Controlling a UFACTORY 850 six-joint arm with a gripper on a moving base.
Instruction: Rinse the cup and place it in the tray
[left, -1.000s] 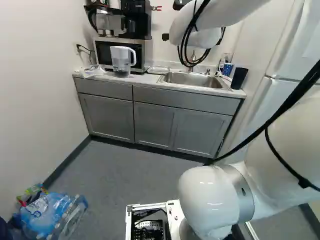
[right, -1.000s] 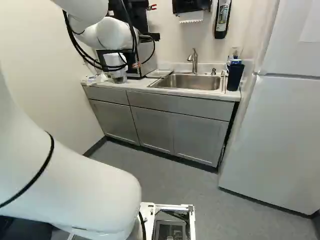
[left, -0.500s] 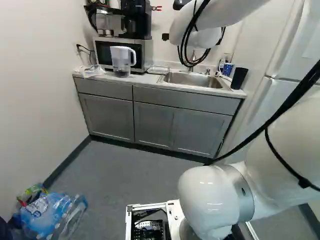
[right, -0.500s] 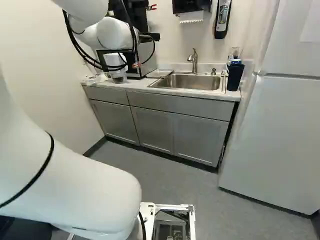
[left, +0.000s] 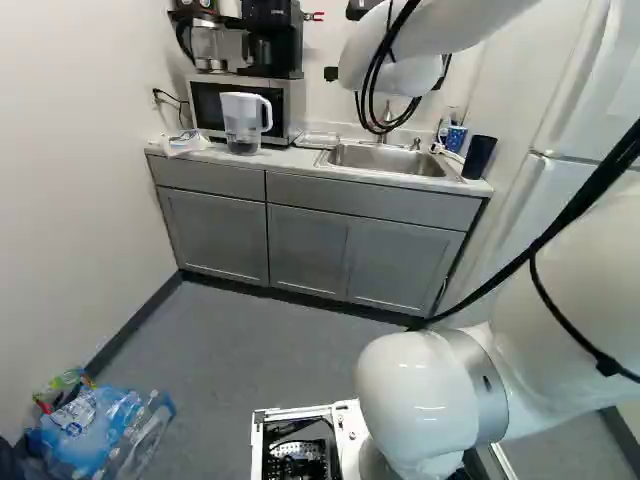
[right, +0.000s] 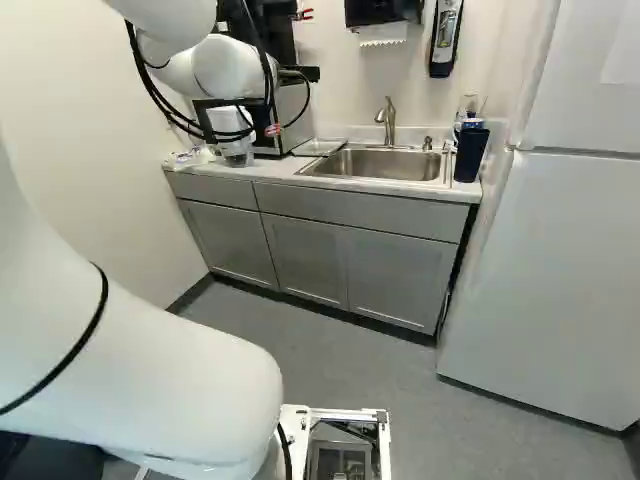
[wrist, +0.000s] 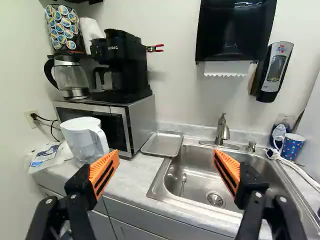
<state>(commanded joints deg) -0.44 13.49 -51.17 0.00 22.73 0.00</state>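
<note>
Part of my gripper (right: 273, 130) shows beyond the arm in the right base view. In the wrist view the gripper (wrist: 165, 169) stands wide open, nothing between its orange pads. A blue cup with light dots and a handle (wrist: 292, 147) stands upright on the counter beyond the sink's far right corner, outside the fingers' span; in the left base view the cup (left: 456, 138) is left of a dark tumbler. The shallow metal tray (wrist: 163, 143) lies between microwave and sink, ahead of the gripper. A spoon-like utensil (wrist: 183, 184) lies in the sink (wrist: 200, 170), below the faucet (wrist: 222, 131).
A pitcher (wrist: 85, 139) stands before the microwave (wrist: 125, 125), which carries a coffee maker and carafe. The dark tumbler (left: 478, 157) stands at the counter's right end, near the fridge (right: 540, 270). A towel dispenser (wrist: 235, 32) and soap dispenser (wrist: 274, 72) hang above. Bottles (left: 95, 430) lie on the floor.
</note>
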